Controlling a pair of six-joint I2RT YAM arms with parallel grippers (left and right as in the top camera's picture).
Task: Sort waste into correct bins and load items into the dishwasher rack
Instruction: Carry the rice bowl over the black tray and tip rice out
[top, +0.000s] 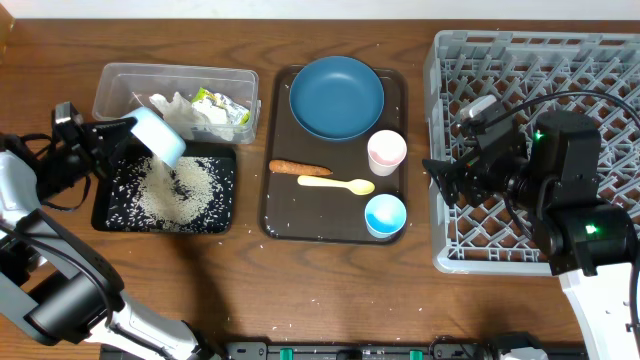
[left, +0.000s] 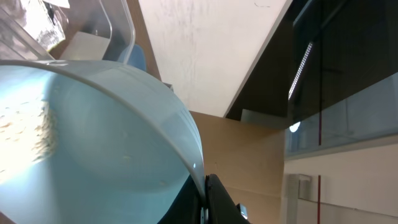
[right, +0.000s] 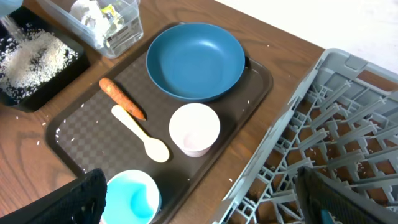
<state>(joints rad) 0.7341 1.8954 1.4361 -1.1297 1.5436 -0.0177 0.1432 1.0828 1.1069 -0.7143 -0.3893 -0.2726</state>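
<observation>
My left gripper (top: 125, 128) is shut on the rim of the light-blue bowl (top: 160, 135), which is tilted over the black tray (top: 100, 222). White rice (top: 180, 190) lies heaped in that tray. In the left wrist view the bowl (left: 93, 155) fills the lower left of the frame, its rim pinched in the jaws (left: 205, 199). The clear tub (top: 110, 85) holds tissues (top: 185, 108) and the yellow-green wrapper (top: 222, 105). My right gripper (top: 445, 178) is open and empty over the left edge of the grey rack (top: 520, 60), also seen in the right wrist view (right: 205, 205).
The brown serving tray (top: 275, 225) holds the dark-blue plate (top: 336, 97), carrot (top: 298, 168), yellow spoon (top: 337, 184), pinkish cup (top: 387, 151) and light-blue cup (top: 385, 216). The right wrist view shows the plate (right: 194, 59), carrot (right: 121, 98) and spoon (right: 140, 132).
</observation>
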